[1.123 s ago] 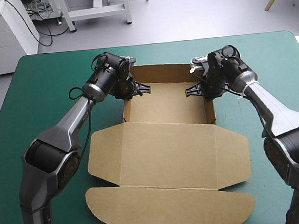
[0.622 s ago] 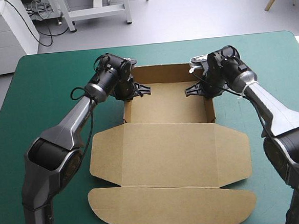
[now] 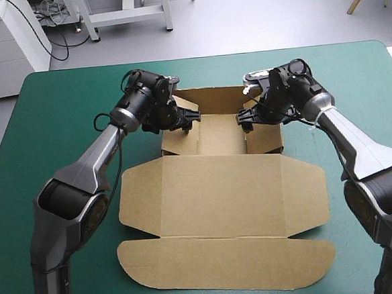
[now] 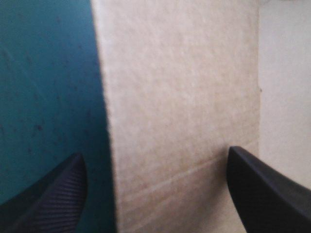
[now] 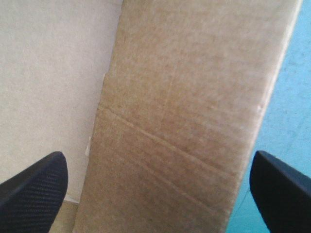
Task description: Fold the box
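The left gripper (image 3: pixel 190 118) and right gripper (image 3: pixel 245 117) are standing wide open, holding nothing, each straddling raised board of the box (image 3: pixel 219 192). Unclamped, that board is risking springing back outward, undoing the fold.

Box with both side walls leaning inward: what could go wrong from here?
1. The left gripper and right gripper both stand open around the walls, so the board could spring back outward.
2. Nothing pins the box; its flat lid could slide on the teal-green cover if the pushes are uneven.
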`<state>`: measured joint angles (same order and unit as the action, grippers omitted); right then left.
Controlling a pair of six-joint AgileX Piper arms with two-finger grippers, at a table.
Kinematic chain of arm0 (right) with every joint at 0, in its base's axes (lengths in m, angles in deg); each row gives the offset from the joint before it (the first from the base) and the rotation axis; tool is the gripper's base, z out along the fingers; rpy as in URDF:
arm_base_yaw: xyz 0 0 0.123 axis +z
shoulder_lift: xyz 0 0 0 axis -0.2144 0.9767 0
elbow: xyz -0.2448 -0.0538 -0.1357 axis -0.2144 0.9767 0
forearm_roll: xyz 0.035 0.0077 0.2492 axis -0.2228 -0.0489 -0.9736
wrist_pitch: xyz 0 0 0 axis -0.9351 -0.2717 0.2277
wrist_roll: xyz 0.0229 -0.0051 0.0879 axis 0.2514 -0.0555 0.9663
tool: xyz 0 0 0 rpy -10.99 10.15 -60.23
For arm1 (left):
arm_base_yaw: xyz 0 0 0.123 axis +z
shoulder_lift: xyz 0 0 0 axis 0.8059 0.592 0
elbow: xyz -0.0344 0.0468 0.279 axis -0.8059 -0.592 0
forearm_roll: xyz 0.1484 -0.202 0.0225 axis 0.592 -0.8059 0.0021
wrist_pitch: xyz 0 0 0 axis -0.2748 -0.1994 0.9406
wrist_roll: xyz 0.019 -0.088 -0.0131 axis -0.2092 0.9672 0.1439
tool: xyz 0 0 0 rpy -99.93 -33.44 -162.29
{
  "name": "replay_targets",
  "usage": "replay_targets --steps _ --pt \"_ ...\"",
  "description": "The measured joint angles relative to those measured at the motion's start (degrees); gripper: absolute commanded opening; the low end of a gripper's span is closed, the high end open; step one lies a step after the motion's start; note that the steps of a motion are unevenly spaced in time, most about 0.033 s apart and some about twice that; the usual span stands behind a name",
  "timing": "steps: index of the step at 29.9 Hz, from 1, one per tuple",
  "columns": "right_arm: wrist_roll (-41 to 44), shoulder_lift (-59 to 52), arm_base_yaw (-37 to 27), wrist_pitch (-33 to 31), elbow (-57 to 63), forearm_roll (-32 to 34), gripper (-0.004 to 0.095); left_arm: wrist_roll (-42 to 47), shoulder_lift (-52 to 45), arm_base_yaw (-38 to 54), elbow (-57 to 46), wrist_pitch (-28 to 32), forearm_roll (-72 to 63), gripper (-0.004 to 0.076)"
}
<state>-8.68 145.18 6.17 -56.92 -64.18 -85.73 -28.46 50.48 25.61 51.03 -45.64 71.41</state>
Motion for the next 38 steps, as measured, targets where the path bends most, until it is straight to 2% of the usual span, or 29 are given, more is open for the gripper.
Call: replay_targets --steps 6,11,22,28,30,33,35,38 --pt "1.0 0.0 -0.8 -4.8 -10.1 0.2 0.0939 -0.4 -0.3 5.3 7.2 -0.2 -10.1 0.0566" --pt "0.2 -3.1 -1.8 -7.0 -13.1 0.0 0.0927 -5.7 -3.4 9.3 11.8 -0.4 -16.9 0.0566" --pt "0.1 -18.1 -1.9 -7.7 -1.5 -0.1 0.0926 -17.5 -19.3 10.4 12.4 -0.5 -14.6 0.0566" --pt "0.9 -19.2 -1.9 -7.4 2.2 -0.1 0.0922 -21.5 -31.8 10.4 7.8 -0.5 -13.9 0.0541" --pt "1.2 -18.4 -1.9 -6.6 2.2 -0.1 0.0922 -22.1 -36.4 10.4 4.5 -0.5 -12.7 0.0513" --pt "2.1 -16.0 -1.9 -4.6 2.2 -0.1 0.0922 -22.6 -43.0 10.4 -1.9 -0.5 -9.0 0.0425" --pt "2.6 -13.4 -1.9 -3.4 2.2 -0.1 0.0922 -22.6 -47.2 10.4 -6.4 -0.5 -6.5 0.0315" --pt "2.9 -8.8 -1.9 -2.6 2.2 -0.1 0.0922 -22.6 -53.9 10.4 -13.8 -0.5 -3.5 0.0099"
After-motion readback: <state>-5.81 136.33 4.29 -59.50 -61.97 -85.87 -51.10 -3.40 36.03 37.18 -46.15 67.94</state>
